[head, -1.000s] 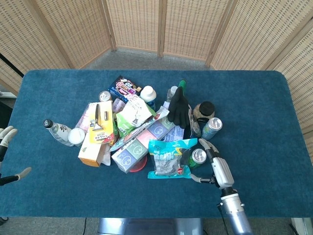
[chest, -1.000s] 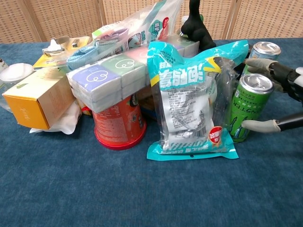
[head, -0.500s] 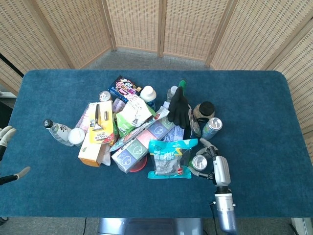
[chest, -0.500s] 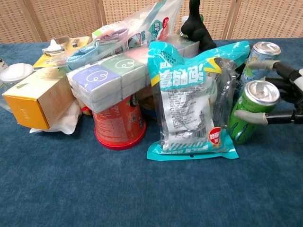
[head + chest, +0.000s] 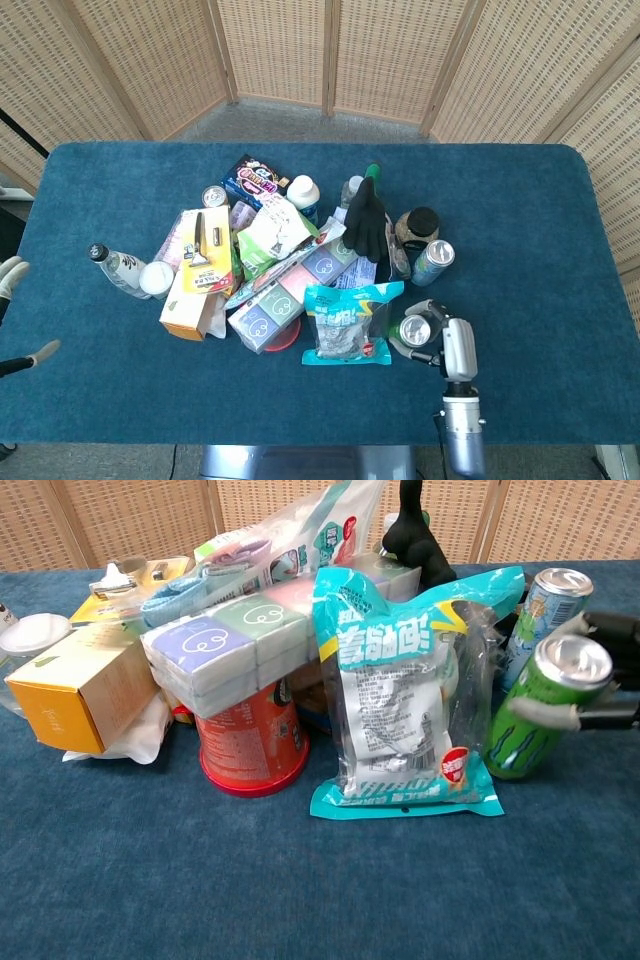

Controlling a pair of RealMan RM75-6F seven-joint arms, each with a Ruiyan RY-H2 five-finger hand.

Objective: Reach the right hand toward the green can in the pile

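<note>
The surface is deep blue, with a carpet-like nap. The can is bright green with darker green markings and a silver top. Behind it a second can is pale blue and green, also silver-topped. The snack bag is teal at the edges with white lettering, a clear middle and a small red round label. The glove is black. The tub is red. The box is orange with a cream top. The stacked tissue packs are lilac, pale green and pink with white swirls. The right hand is silver-grey with pale fingers. The screens are tan wicker in light wood frames.
</note>
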